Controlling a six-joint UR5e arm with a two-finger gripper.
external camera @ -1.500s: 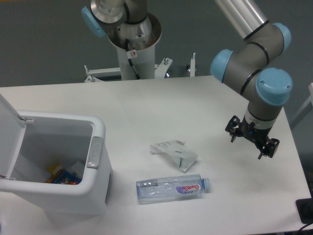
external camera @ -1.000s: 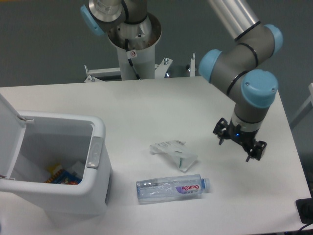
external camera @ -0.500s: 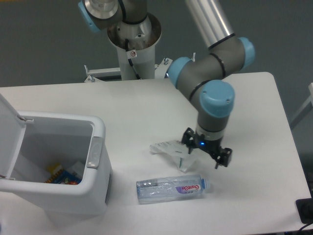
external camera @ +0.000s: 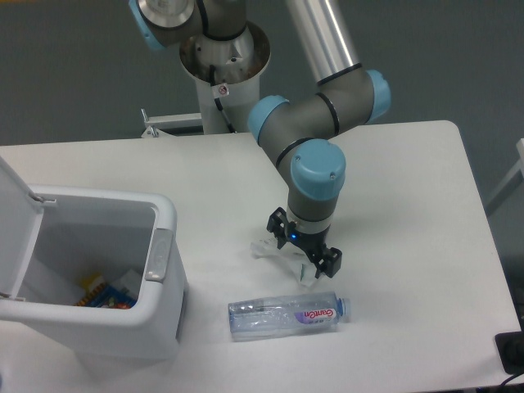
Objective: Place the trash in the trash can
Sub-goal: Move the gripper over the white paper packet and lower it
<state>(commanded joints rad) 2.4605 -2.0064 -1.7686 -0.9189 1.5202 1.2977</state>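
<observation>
gripper (external camera: 304, 246) jaws apart, right over packaging (external camera: 288, 253), which lies on table | packaging long axis runs left-right | bottle (external camera: 288, 313) just in front | bin (external camera: 98, 270) well left, lid open

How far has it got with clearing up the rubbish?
Nothing from the table is binned yet. The bottle and the packaging piece both lie on the table. The gripper is open over the packaging. The bin stands open, waiting.
</observation>
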